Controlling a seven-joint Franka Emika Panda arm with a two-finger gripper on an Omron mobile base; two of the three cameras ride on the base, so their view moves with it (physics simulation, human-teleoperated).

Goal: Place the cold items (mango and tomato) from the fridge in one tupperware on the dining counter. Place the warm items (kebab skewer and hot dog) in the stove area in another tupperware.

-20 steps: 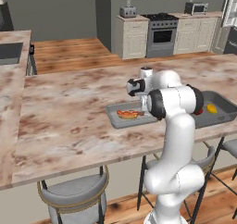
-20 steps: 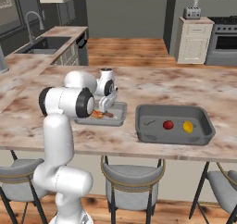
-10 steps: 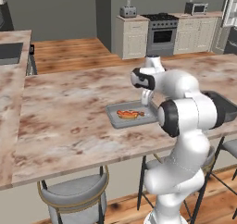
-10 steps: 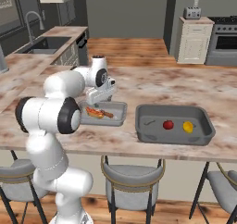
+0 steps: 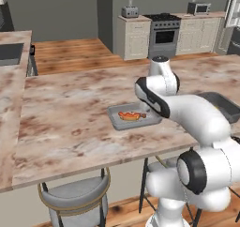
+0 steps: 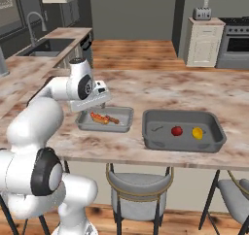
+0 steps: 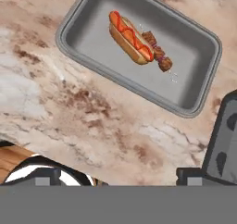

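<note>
- I am looking across the dining counter [image 5: 70, 113], whose marbled slab is spanning the middle of both base views.
- I am seeing the stove area [image 5: 164, 31] standing at the upper right of the left base view, well apart from the counter.
- I am watching a deeper grey tub [image 6: 182, 130] sitting right of centre in the right base view, holding a tomato [image 6: 177, 130] and a mango [image 6: 197, 132] side by side.
- I am noting the shallow tupperware [image 7: 102, 75] lying in the upper half of the hand view, just beside that tub.
- I am finding the hot dog [image 7: 129, 37] lying inside it, with the kebab skewer [image 7: 158, 52] touching its right-hand end.
- I am keeping the gripper [image 6: 95, 102] hovering over the bare counter in front of the tray with jaws spread wide, holding nothing.
</note>
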